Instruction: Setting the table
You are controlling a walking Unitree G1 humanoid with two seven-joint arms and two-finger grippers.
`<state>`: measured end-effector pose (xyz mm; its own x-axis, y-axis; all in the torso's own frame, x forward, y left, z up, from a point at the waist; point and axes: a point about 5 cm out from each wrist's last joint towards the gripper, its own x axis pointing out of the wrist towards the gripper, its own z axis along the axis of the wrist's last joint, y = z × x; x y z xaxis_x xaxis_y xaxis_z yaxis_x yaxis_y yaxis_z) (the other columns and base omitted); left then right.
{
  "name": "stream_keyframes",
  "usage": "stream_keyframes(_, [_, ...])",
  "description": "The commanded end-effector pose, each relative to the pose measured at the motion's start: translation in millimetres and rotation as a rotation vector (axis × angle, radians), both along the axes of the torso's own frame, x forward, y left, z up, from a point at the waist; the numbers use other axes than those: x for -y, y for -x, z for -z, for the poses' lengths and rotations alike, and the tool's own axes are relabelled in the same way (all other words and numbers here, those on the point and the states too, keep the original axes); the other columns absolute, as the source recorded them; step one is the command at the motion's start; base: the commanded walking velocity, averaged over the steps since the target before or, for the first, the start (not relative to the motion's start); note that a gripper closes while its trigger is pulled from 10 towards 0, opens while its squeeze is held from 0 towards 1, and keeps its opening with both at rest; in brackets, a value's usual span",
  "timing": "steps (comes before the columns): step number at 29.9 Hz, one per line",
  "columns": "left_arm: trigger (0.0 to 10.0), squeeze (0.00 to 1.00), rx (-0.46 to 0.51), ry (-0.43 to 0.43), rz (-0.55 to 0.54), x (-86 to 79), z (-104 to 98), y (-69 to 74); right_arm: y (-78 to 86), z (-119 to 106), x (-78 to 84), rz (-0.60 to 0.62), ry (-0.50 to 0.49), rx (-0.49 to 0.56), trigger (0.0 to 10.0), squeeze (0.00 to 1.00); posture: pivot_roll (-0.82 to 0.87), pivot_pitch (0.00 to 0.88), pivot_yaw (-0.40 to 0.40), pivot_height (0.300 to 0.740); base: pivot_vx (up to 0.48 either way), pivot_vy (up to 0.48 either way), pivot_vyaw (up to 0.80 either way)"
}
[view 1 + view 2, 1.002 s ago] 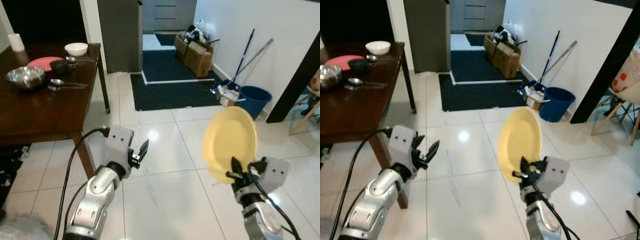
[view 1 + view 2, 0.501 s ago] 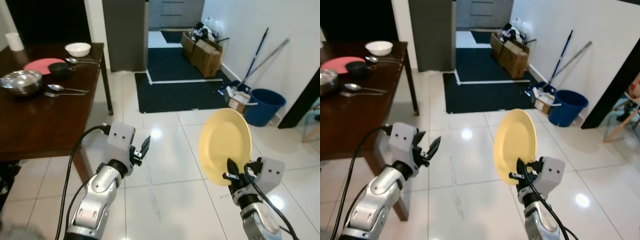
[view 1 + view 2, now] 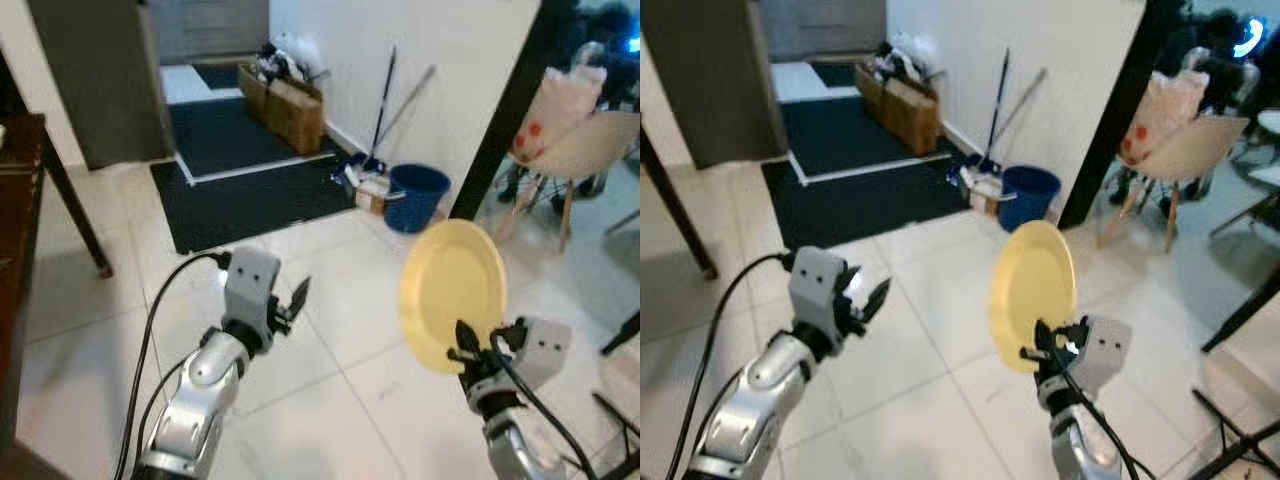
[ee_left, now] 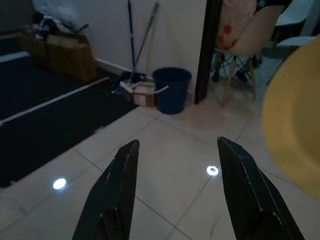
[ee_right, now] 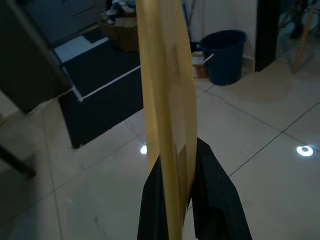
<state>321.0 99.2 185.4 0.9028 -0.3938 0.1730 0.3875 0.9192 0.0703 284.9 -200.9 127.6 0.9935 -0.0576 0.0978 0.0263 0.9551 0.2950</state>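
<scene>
The right tool pinches the yellow plate upright (edge up) near the blue bucket, while the left tool is spread and holds nothing.

I am in a home, in a tiled living/dining area. Evidence: glossy white floor tiles; dark rug in the upper left of the frame; cardboard boxes against the white wall; mop and broom leaning above a blue bucket; shell chair at upper right; dark wooden table at left edge.
</scene>
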Motion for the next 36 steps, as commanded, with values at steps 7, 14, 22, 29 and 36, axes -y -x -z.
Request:
stream_keyframes(7, [10.0,0.0,-0.013,-0.005,0.022,7.1,3,1.9,3.0,2,6.4,0.02,0.002,-0.01,10.0,0.0,0.06,0.077,0.064,0.74,0.48,0.0,-0.79])
stream_keyframes(14, [10.0,0.0,-0.015,-0.006,0.023,6.6,3,1.3,3.0,1,5.9,0.022,0.0,-0.008,10.0,0.0,0.06,0.079,0.065,0.74,0.48,0.0,-0.79])
stream_keyframes(22, [10.0,0.0,-0.019,-0.006,0.021,7.4,4,1.2,2.7,-2,5.0,0.016,-0.003,0.002,10.0,0.0,0.07,0.081,0.066,0.74,0.48,0.0,-0.42])
stream_keyframes(29, [10.0,0.0,-0.02,-0.005,0.018,6.8,4,1.2,1.7,-6,0.1,-0.009,-0.016,0.02,10.0,0.0,0.07,0.082,0.066,0.74,0.48,0.0,0.0])
stream_keyframes(36, [10.0,0.0,-0.024,-0.007,0.01,5.8,4,0.8,1.1,-8,-3.9,-0.027,-0.017,0.026,10.0,0.0,0.07,0.086,0.066,0.74,0.48,0.0,0.0])
